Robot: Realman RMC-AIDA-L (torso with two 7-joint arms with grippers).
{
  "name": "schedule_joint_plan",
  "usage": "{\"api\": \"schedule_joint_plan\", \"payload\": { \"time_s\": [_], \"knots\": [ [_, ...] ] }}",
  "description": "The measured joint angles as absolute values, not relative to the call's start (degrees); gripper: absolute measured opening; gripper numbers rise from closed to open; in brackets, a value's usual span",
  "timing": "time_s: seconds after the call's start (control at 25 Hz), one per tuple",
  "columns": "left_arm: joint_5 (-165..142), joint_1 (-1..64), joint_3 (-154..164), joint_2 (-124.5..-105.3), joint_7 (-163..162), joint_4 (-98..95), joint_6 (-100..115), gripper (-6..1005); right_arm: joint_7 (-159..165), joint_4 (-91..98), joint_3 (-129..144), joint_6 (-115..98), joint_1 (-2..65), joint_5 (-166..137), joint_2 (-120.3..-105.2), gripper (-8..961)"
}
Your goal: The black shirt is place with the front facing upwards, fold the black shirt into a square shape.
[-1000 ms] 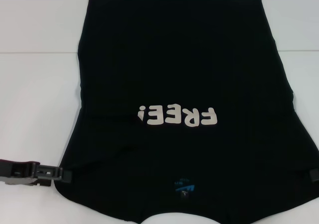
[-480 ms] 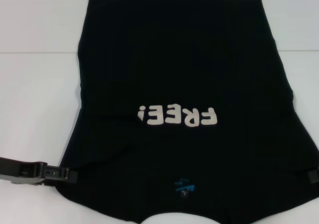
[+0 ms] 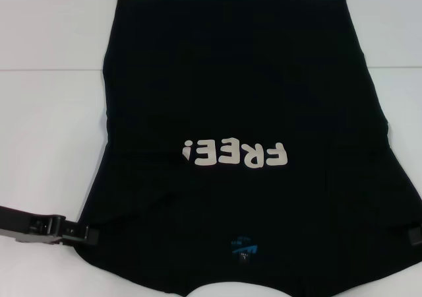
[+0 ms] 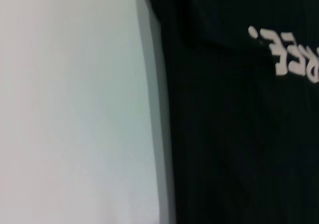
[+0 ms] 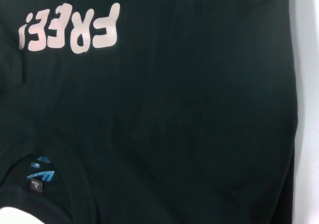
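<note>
Black metal fingers of my left gripper (image 3: 89,233) sit at the lower left of the head frame, their tips touching the edge of the large black short-sleeved cotton shirt (image 3: 244,92) at its near left shoulder; I cannot tell whether the jaws are parted or pinched on the cloth. My right gripper (image 3: 414,235) shows only as a small dark tip at the lower right edge of the frame, against the shirt's opposite shoulder, and I cannot tell how its jaws stand either. Between the two, near the bottom centre, I see the small blue neck label (image 3: 245,249) inside the collar. Above it, the cream block letters "FREE!" (image 3: 235,154) read upside down to me. From there the fabric spreads flat towards the top of the frame, where the hem lies. All around it I see a plain white table top (image 3: 46,112), bare on the left and at the right margin.
</note>
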State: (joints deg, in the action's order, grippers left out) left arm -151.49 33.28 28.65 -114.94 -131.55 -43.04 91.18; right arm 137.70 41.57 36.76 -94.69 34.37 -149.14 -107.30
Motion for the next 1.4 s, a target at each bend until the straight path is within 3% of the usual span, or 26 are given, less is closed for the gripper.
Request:
{"api": "schedule_joint_plan", "payload": {
  "time_s": [0.28, 0.72, 1.4],
  "knots": [
    [-151.3, 33.1, 30.2, -115.53, -131.7, -43.4, 89.5, 498, 137.6, 41.6, 36.7, -95.0, 34.3, -149.1, -107.23, 735],
    [-151.1, 33.0, 29.8, -115.47, -131.5, -43.4, 89.6, 34, 137.9, 41.6, 36.3, -94.9, 34.3, -149.1, -106.91, 735],
    [-150.2, 33.1, 29.5, -115.22, -131.4, -43.4, 90.4, 20, 138.4, 42.2, 36.3, -94.2, 34.7, -152.1, -106.58, 736]
  ]
}}
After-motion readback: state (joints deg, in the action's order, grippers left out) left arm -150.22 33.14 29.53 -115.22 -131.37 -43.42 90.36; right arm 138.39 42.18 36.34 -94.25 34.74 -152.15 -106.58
